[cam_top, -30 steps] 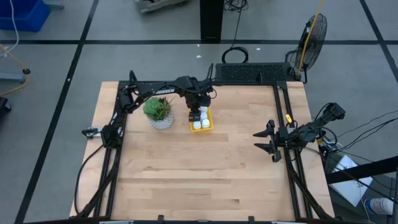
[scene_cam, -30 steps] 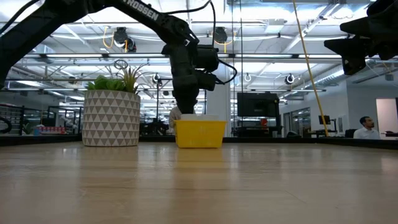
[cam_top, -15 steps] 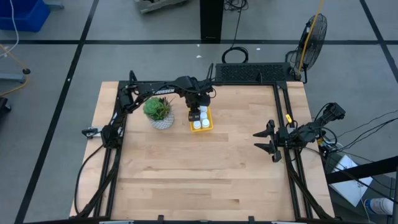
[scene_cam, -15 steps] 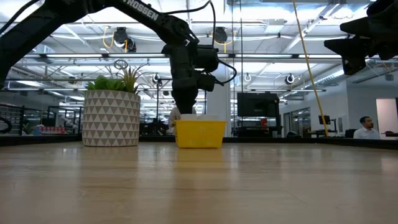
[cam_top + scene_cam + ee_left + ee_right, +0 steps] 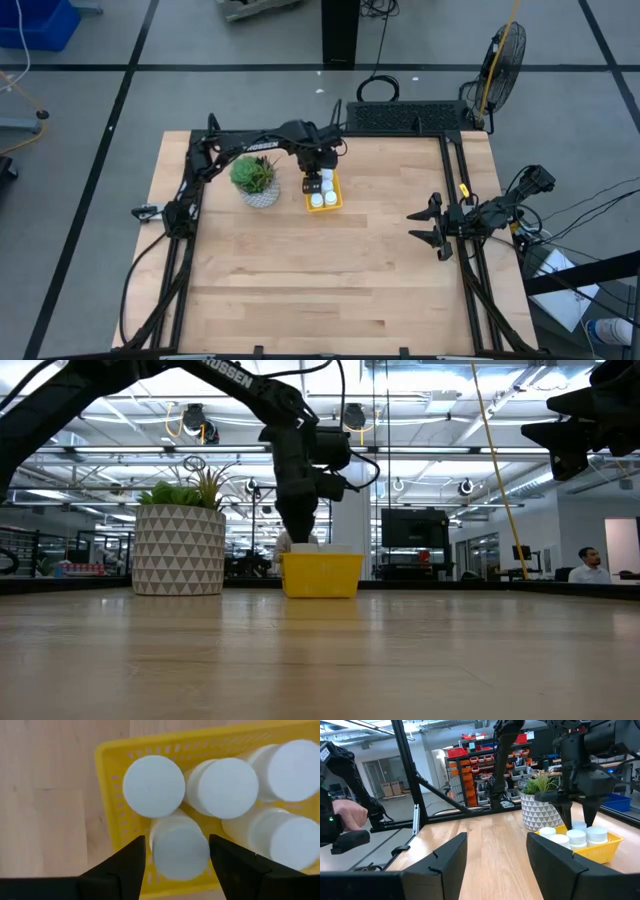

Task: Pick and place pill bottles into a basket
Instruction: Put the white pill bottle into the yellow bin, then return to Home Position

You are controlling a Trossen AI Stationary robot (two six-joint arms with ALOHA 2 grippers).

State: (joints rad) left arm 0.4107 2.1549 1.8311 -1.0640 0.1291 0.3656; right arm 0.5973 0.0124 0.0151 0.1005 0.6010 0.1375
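My left gripper (image 5: 176, 855) hangs over the basket (image 5: 111, 815), fingers spread either side of the fifth of the pill bottles (image 5: 179, 847), all five inside. Best to lift straight up, no sideways drift. Right gripper (image 5: 428, 227) parked at right edge, fingers apart.

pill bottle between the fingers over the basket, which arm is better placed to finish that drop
Left. The left gripper hangs open around a pill bottle in the yellow basket; the right gripper waits at the table's right edge.

You see white pill bottles (image 5: 568, 839) standing in the yellow basket (image 5: 600, 846) (beside a patterned plant pot (image 5: 540, 815)), a dark gripper (image 5: 576, 812) above them.
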